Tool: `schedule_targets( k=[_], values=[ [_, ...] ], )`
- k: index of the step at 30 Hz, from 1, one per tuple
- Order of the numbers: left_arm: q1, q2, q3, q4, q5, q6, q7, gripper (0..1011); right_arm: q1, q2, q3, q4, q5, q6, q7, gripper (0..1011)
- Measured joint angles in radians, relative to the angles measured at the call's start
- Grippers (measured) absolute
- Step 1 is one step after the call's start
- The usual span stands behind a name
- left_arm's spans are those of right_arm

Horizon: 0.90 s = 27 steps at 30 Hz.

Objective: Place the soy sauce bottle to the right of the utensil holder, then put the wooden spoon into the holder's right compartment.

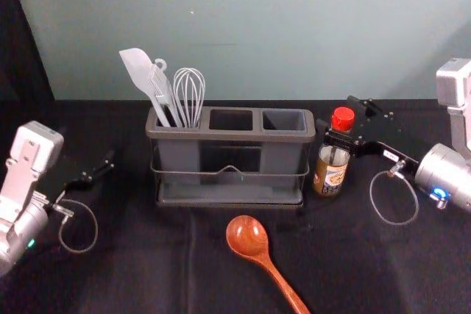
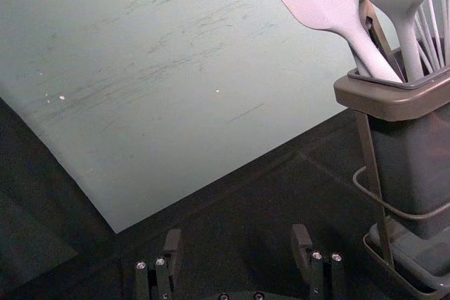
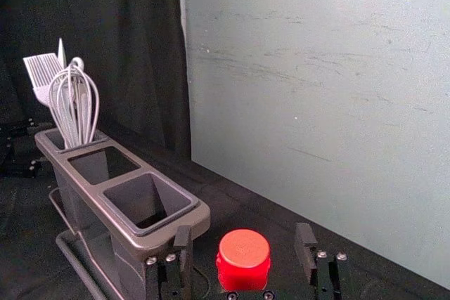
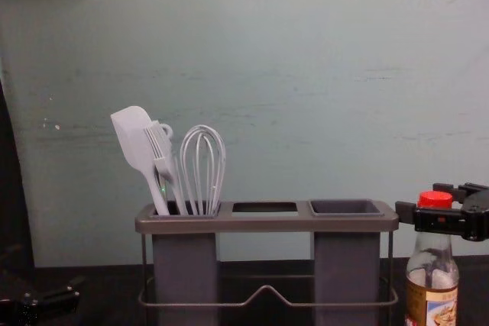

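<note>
In the head view, my right gripper (image 1: 340, 117) is open around the neck of the soy sauce bottle (image 1: 333, 174), just right of the utensil holder (image 1: 229, 136). The bottle is upright with a red cap. In the right wrist view, the cap (image 3: 243, 256) lies between the spread fingers of my right gripper (image 3: 244, 247), with gaps on both sides. The wooden spoon (image 1: 248, 236) lies before the holder, its handle angled toward the lower right. My left gripper (image 1: 94, 173) is left of the holder; in the left wrist view, the left gripper (image 2: 237, 241) is open, holding nothing.
A grey spatula (image 4: 132, 139), a brush (image 4: 162, 150) and a whisk (image 4: 202, 169) stand in the holder's left compartment. Its middle and right compartments are empty. Behind the dark-covered table (image 1: 169, 270) rises a pale wall (image 1: 294, 27). The holder's right end is close to the right gripper.
</note>
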Motion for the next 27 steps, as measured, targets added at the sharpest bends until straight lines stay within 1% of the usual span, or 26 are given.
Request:
schedule_targets(
  k=[1, 3, 4, 24, 27],
  values=[
    [0.000, 0.000, 0.000, 0.000, 0.000, 0.000, 0.000, 1011, 0.000, 0.000, 0.000, 0.000, 0.000, 0.000, 0.000, 921],
    [0.000, 0.000, 0.000, 0.000, 0.000, 0.000, 0.000, 1011, 0.000, 0.000, 0.000, 0.000, 0.000, 0.000, 0.001, 997],
    [0.000, 0.000, 0.000, 0.000, 0.000, 0.000, 0.000, 1011, 0.000, 0.000, 0.000, 0.000, 0.000, 0.000, 0.001, 1002],
    [0.000, 0.000, 0.000, 0.000, 0.000, 0.000, 0.000, 1011, 0.000, 0.000, 0.000, 0.000, 0.000, -0.001, 0.002, 1002],
    [0.000, 0.000, 0.000, 0.000, 0.000, 0.000, 0.000, 1012, -0.010, 0.009, 0.002, -0.029, -0.015, -0.008, -0.013, 1002]
  ],
)
